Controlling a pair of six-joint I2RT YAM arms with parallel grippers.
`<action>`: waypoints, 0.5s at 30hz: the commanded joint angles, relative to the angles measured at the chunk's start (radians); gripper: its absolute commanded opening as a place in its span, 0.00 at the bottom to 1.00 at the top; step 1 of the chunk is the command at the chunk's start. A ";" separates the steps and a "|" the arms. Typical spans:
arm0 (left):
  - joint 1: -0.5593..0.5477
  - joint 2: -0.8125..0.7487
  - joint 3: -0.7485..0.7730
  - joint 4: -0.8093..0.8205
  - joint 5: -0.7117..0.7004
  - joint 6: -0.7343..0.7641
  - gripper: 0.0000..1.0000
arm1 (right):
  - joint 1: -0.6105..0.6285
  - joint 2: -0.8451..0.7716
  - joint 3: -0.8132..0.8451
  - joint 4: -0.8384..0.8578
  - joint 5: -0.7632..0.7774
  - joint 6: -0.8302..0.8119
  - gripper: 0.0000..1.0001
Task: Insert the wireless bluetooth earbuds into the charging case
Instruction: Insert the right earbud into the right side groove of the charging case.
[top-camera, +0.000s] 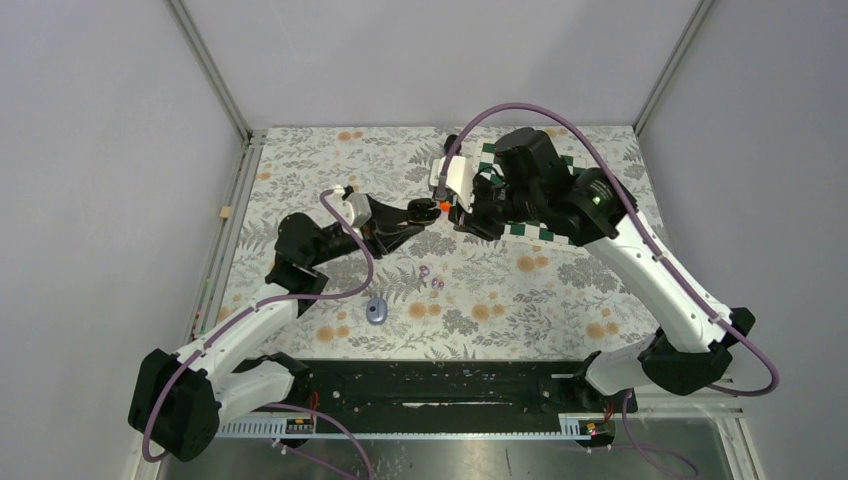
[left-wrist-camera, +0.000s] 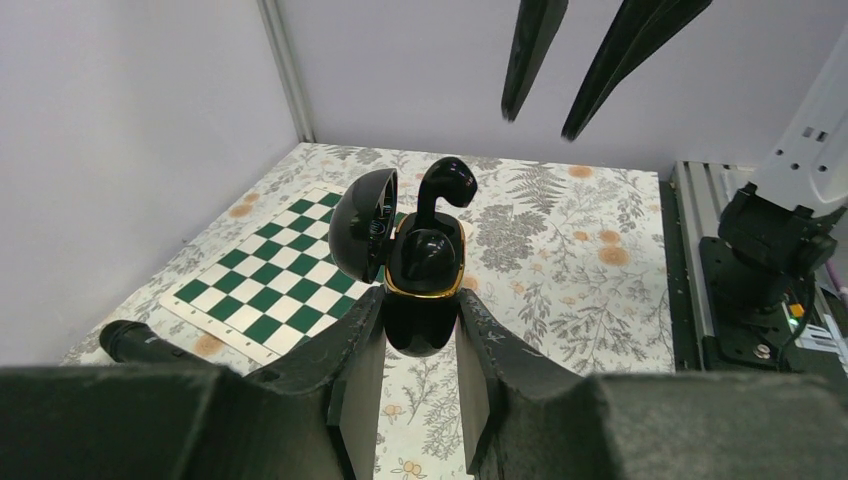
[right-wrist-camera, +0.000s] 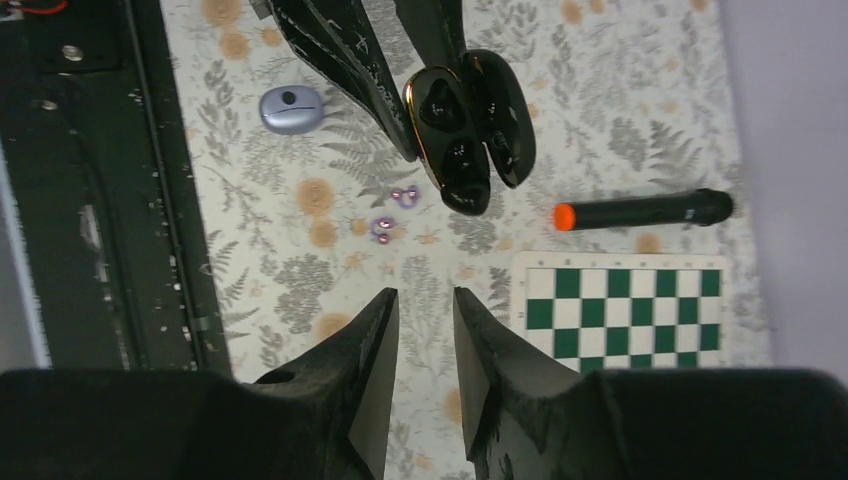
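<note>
The left gripper (left-wrist-camera: 420, 308) clamps the open glossy black gold-rimmed charging case (left-wrist-camera: 422, 262), a black stemmed earbud (left-wrist-camera: 447, 184) standing in it, while the right gripper (right-wrist-camera: 425, 300) hangs narrowly parted and empty.

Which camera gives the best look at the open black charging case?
The left wrist view: the black charging case fills the centre, lid open, one black earbud standing up from it, clamped by the left gripper. The right wrist view shows it open from above. Top external shows only a small dark blob.
</note>
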 joint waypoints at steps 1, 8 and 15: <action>0.006 -0.020 0.007 0.014 0.069 0.028 0.00 | -0.005 0.013 0.000 0.013 -0.085 0.125 0.34; 0.006 -0.022 0.012 -0.002 0.079 0.044 0.00 | -0.005 0.060 0.021 0.036 -0.086 0.128 0.34; 0.007 -0.024 0.019 -0.002 0.081 0.051 0.00 | -0.005 0.097 0.037 0.047 -0.058 0.124 0.30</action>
